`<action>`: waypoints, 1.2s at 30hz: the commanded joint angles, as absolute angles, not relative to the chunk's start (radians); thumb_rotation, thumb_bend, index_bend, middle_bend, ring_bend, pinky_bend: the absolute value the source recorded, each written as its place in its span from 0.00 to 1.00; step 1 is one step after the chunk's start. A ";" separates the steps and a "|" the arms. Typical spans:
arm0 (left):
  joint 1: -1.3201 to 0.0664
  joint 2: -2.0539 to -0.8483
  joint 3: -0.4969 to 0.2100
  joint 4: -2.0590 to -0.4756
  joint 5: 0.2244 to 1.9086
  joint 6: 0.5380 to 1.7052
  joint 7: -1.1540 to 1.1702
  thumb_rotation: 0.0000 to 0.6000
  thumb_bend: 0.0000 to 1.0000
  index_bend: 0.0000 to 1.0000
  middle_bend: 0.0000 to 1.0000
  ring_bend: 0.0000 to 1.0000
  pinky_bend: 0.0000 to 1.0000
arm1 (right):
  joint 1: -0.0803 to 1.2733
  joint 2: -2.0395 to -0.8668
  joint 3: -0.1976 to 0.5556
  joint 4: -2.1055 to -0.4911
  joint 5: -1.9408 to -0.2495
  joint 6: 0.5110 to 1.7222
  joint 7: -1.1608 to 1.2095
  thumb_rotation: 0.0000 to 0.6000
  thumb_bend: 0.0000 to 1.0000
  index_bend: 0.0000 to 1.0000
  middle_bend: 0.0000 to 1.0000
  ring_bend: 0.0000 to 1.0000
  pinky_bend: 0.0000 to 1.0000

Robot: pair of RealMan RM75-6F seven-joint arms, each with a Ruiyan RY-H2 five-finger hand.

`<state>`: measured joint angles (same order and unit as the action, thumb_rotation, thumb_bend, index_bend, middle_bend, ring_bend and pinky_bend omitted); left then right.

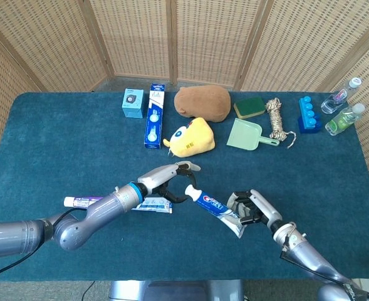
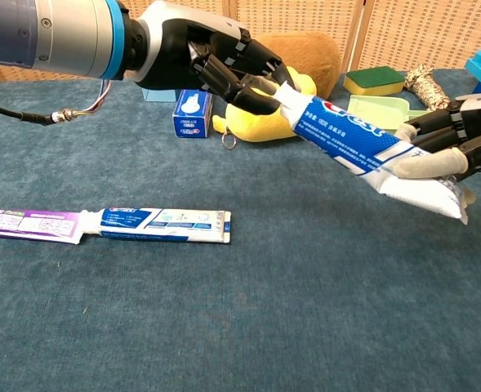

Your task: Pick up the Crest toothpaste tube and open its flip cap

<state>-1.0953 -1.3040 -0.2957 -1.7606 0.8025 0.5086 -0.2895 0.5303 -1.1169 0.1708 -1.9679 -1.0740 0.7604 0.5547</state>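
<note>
While our right hand (image 2: 456,151) is gripping the flat tail end of the Crest toothpaste tube (image 2: 362,151), we are holding it slanted above the blue table (image 1: 59,150), clear of the cloth. Our left hand (image 2: 211,61) is closing its fingers (image 2: 252,100) around the white flip cap (image 1: 189,190) at the raised end. Another toothpaste tube (image 2: 101,223) is lying flat below, well apart from the tube

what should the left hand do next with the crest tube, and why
Probably work the left hand's fingertips under the cap lip and flick it up. The right hand holds the Crest toothpaste tube by its tail end, off the table, and the left hand's fingers are on the cap end, which looks closed.
</note>
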 commanded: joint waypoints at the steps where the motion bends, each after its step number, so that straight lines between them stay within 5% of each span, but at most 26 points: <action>1: -1.094 -1.301 -0.295 -1.765 0.801 0.514 -0.289 1.00 0.39 0.57 0.15 0.02 0.12 | 0.537 -1.126 0.171 -1.972 -1.021 0.782 0.504 1.00 0.50 1.00 0.75 0.74 0.77; 25: -1.090 -1.278 -0.298 -1.796 0.793 0.534 -0.290 1.00 0.39 0.56 0.13 0.02 0.14 | 0.563 -1.171 0.148 -2.021 -0.896 0.914 0.199 1.00 0.50 1.00 0.75 0.75 0.77; 36: -1.041 -1.213 -0.311 -1.840 0.811 0.585 -0.303 1.00 0.39 0.43 0.12 0.02 0.14 | 0.544 -1.167 0.161 -2.024 -0.911 0.929 0.201 1.00 0.50 1.00 0.75 0.75 0.77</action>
<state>-1.0585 -1.2362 -0.3110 -1.8232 0.8024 0.5675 -0.3032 0.5538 -1.1718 0.1545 -2.0315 -0.9078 0.9314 0.1787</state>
